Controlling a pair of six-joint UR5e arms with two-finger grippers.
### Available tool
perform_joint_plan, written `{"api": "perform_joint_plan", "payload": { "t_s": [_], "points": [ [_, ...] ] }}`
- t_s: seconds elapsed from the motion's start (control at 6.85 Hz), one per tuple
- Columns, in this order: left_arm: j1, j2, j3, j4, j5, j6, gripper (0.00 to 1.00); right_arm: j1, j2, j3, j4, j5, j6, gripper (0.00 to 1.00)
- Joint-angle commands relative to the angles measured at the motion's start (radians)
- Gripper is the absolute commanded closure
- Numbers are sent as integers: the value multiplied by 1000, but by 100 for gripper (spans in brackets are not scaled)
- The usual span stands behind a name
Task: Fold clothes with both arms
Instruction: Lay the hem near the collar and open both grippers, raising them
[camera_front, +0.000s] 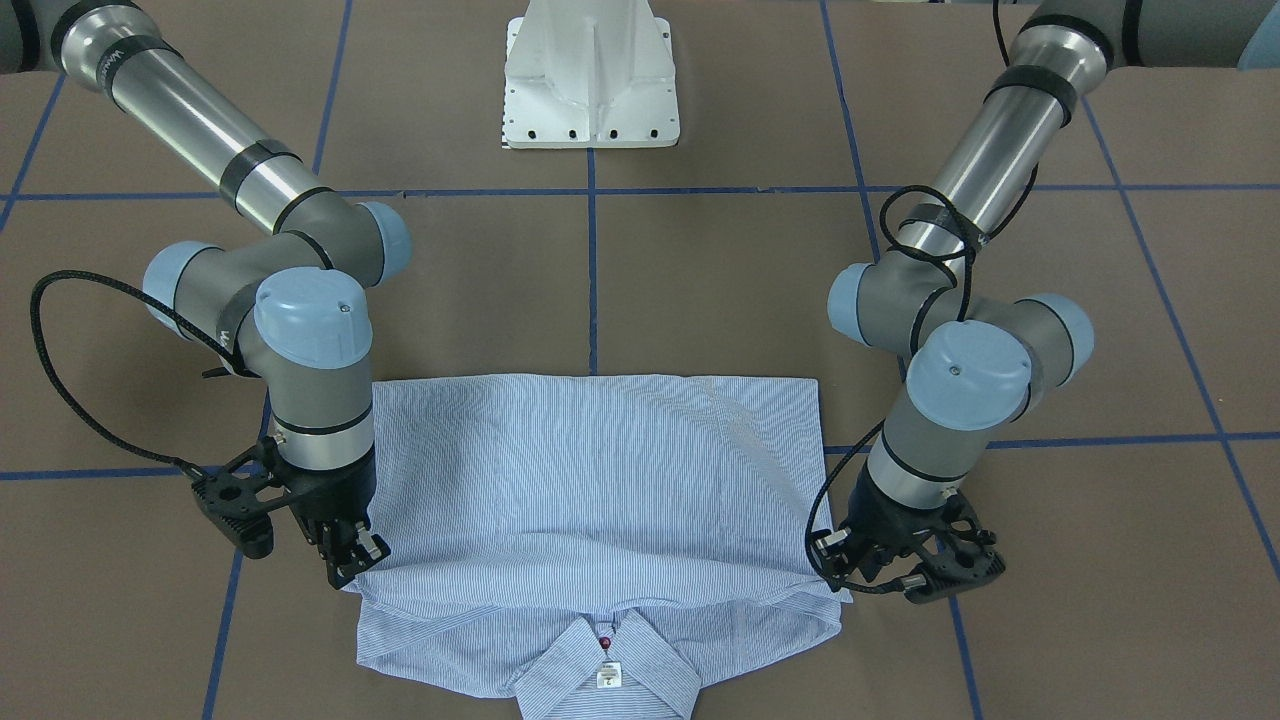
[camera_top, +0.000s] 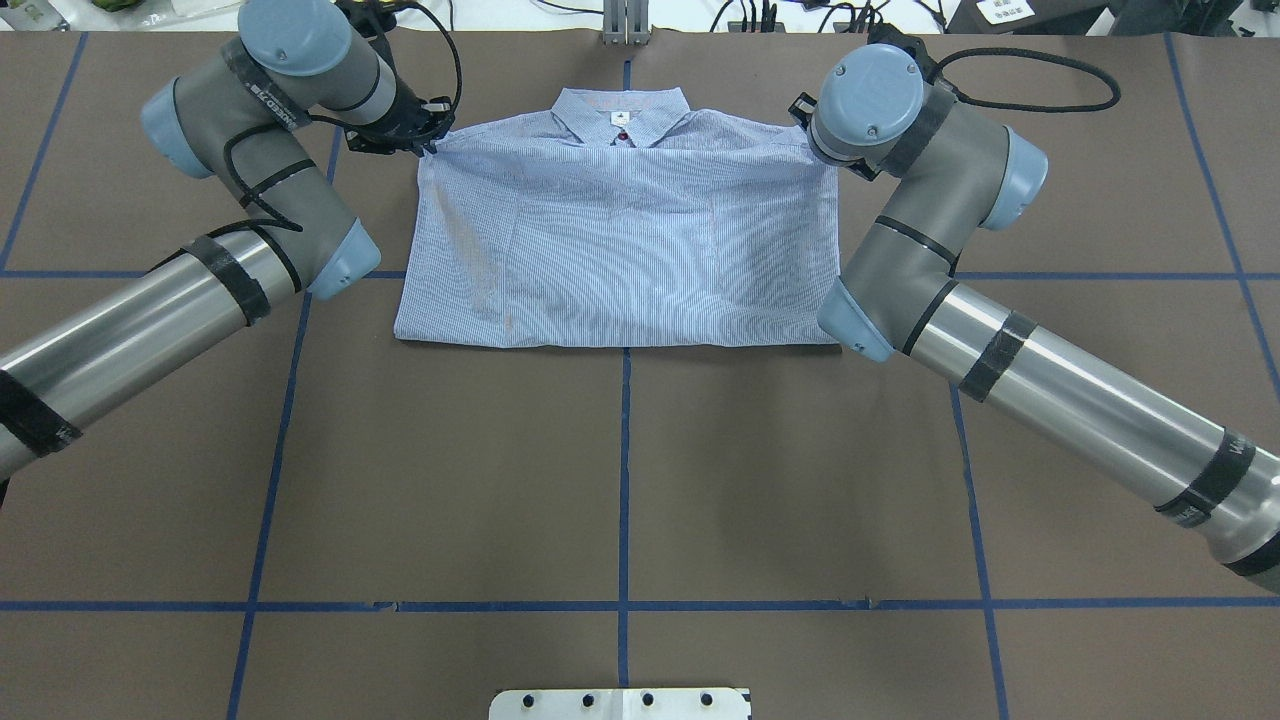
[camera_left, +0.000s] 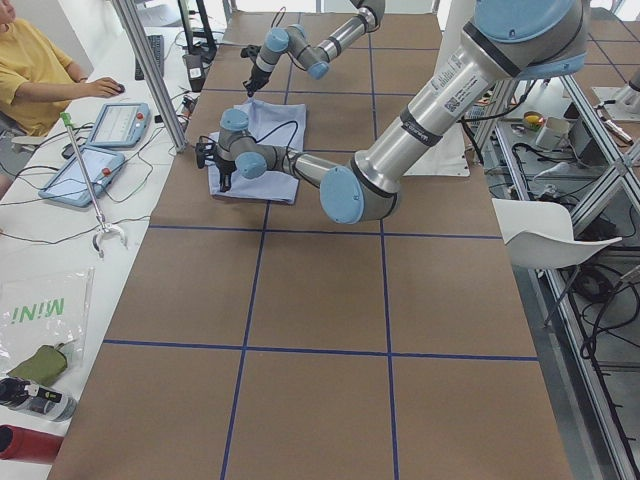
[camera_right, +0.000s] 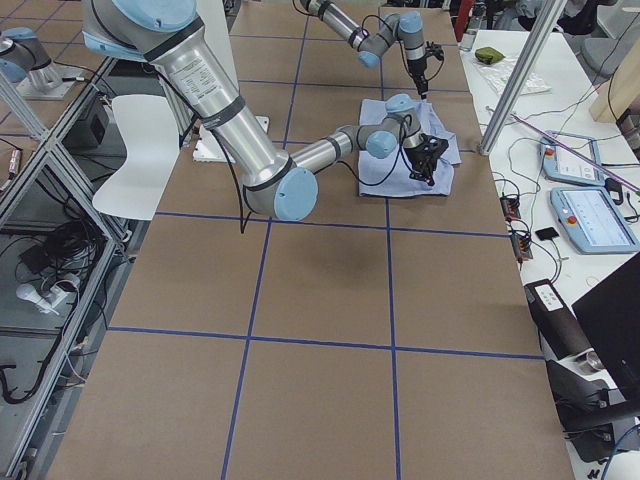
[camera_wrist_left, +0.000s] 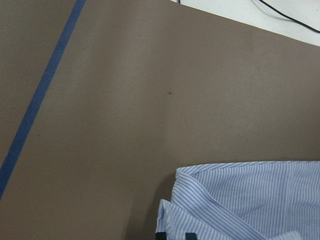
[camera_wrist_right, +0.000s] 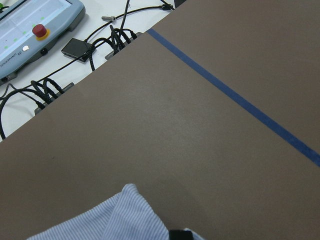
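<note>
The light blue striped shirt (camera_front: 600, 470) lies flat and folded across its width, collar (camera_front: 605, 660) and white neck label at the table's far side from the robot (camera_top: 622, 105). The upper layer's edge runs between the two grippers, just short of the collar. My left gripper (camera_front: 832, 568) is low at that edge's corner, opening to let go of the cloth; its fingertips (camera_wrist_left: 162, 236) show against striped fabric in the left wrist view. My right gripper (camera_front: 352, 563) is shut on the other corner; the overhead view hides it under the wrist. The right wrist view shows the cloth (camera_wrist_right: 115, 215).
The white pedestal base (camera_front: 590, 75) stands at the robot's side of the table. Blue tape lines (camera_top: 625, 470) cross the brown tabletop. Teach pendants (camera_wrist_right: 35, 20) and cables lie past the table edge beyond the collar. An operator (camera_left: 30, 70) sits there.
</note>
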Motion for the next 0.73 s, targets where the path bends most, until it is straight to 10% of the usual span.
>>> {"api": "perform_joint_plan", "payload": {
  "t_s": [0.0,0.58],
  "points": [
    [-48,35,-42,-1,-62,32,49,50,18,4,0,38,9,59],
    [-65,189,-263,8,-117,36,49,95,20,51,2,164,67,34]
  ]
}}
